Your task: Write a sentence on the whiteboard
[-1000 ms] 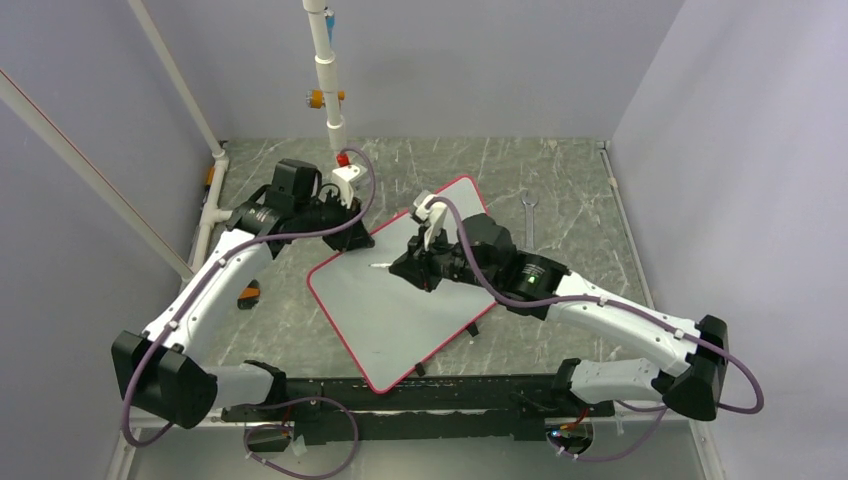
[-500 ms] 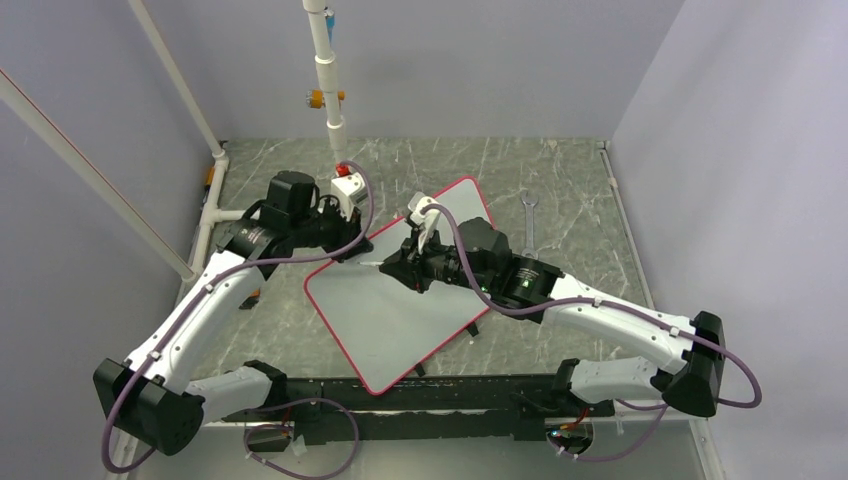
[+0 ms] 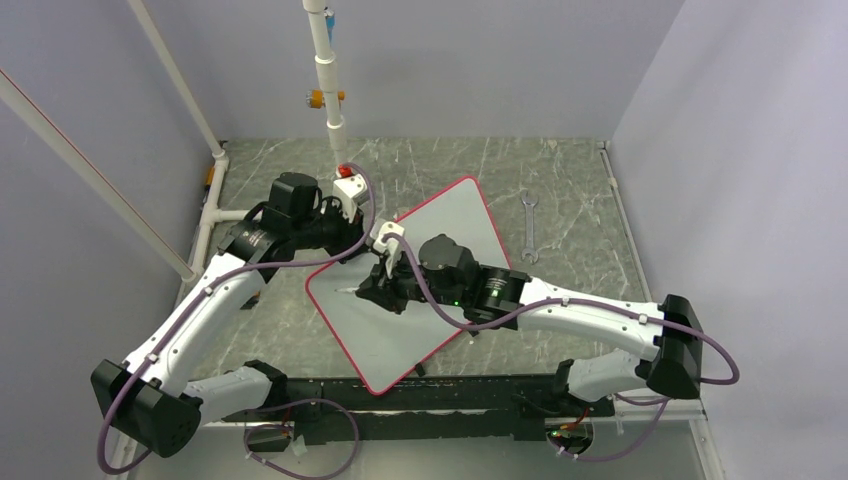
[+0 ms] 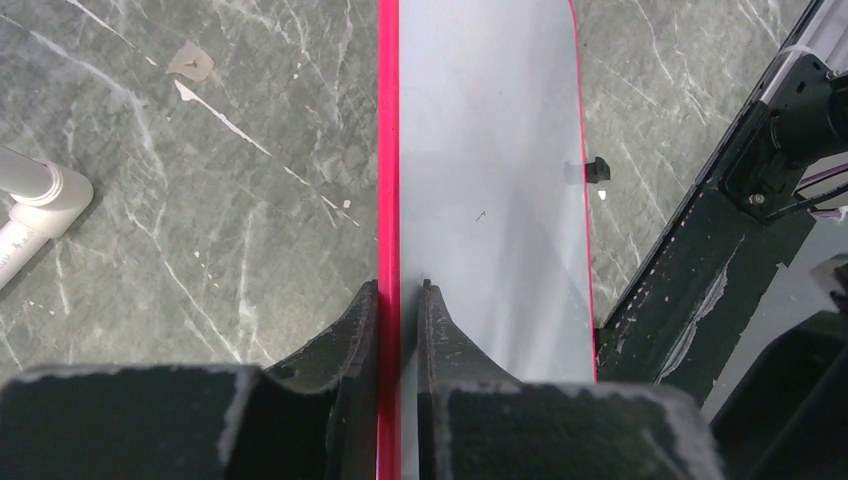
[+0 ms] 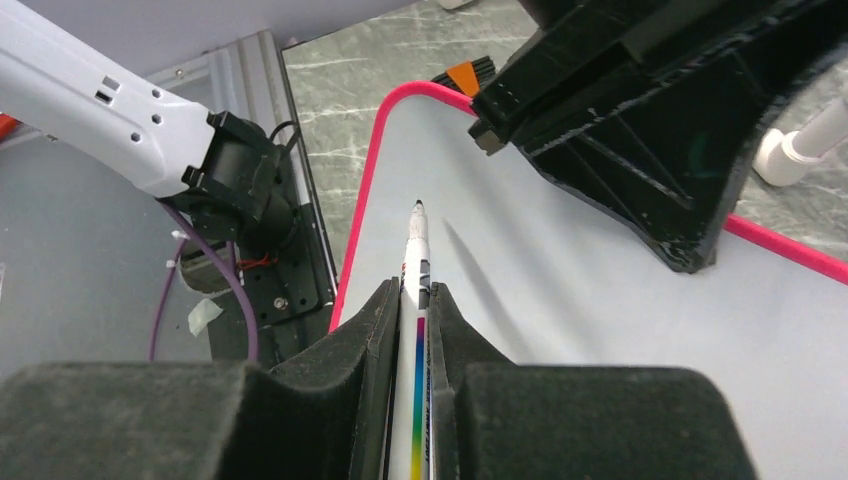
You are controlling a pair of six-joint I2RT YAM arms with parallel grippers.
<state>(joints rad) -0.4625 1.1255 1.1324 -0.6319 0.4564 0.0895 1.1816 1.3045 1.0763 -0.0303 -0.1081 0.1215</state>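
L gripper [image 4: 400,292] pinched on whiteboard [image 3: 447,218] red rim to steady it, board tilted, gripped rim held up off table [image 3: 570,190], no lettering yet; R gripper [image 5: 413,292] clamps marker [image 5: 416,240], tip low over board, prob. for 1st stroke.

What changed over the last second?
The right gripper, shut on the marker, slid left across the whiteboard toward its left edge. The left gripper stays clamped on the whiteboard's red rim. The whiteboard, still blank, and the wrench did not move.
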